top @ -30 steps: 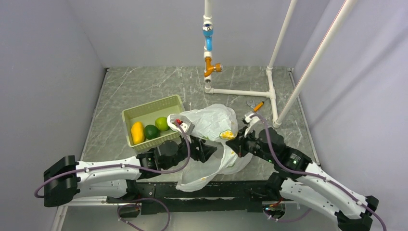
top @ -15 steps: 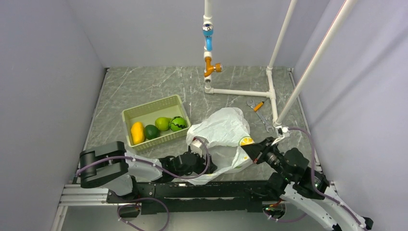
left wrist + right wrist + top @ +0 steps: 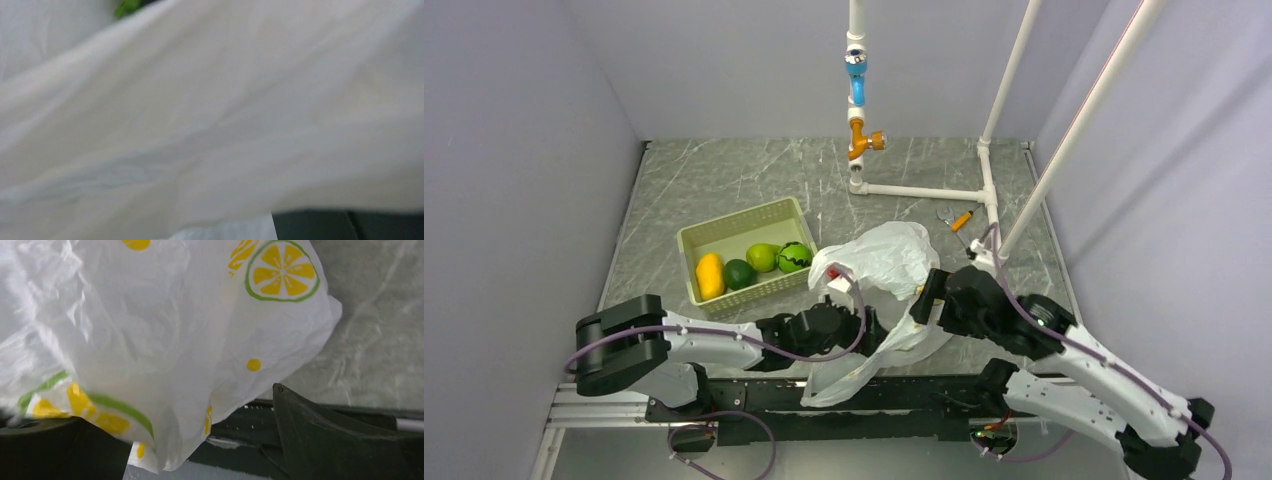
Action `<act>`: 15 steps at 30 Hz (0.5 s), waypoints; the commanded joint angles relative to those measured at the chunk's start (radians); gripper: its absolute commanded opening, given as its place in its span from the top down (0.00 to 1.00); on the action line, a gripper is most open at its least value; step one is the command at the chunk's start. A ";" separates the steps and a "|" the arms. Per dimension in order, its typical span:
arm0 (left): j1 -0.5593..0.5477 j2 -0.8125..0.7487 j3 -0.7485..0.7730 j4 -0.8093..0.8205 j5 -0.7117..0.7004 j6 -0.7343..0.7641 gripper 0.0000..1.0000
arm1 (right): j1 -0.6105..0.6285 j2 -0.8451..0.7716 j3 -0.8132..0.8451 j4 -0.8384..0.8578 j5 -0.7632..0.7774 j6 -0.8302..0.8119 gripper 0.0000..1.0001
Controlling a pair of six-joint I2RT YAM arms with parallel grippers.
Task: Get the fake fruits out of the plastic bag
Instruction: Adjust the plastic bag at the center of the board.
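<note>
The plastic bag (image 3: pixel 879 262) lies crumpled at the table's middle, white with printed citrus slices. In the pale green basket (image 3: pixel 724 232) to its left sit several fake fruits: a yellow mango (image 3: pixel 709 275), a dark green fruit (image 3: pixel 739 273), a green pear (image 3: pixel 762 257) and a striped green ball (image 3: pixel 794 257). My left gripper (image 3: pixel 861 325) is at the bag's near-left side, its fingers hidden by the film; the bag (image 3: pixel 200 125) fills the left wrist view. My right gripper (image 3: pixel 926 296) is at the bag's right edge, open, with the bag (image 3: pixel 165 330) hanging loose between its wide-set fingers (image 3: pixel 310 430).
A white pipe frame (image 3: pixel 924 192) with an orange valve (image 3: pixel 862 140) stands at the back. A small orange-handled tool (image 3: pixel 961 220) lies beside the frame's right post. The black rail (image 3: pixel 904 395) runs along the table's near edge, with the bag's lower end draped over it.
The striped ball in the basket came into view, and my left gripper moved down at the bag. My right gripper let go of the bag's edge and opened wide.
</note>
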 commanded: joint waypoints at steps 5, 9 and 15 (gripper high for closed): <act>-0.002 0.023 0.140 -0.101 -0.018 -0.067 0.11 | 0.010 0.288 0.172 -0.220 -0.193 0.081 0.00; -0.002 0.012 0.127 -0.116 -0.047 -0.082 0.10 | 0.015 0.130 0.044 -0.180 -0.213 0.146 0.00; 0.007 -0.048 0.148 -0.188 -0.069 -0.055 0.10 | 0.015 0.116 -0.122 -0.067 -0.236 0.069 0.66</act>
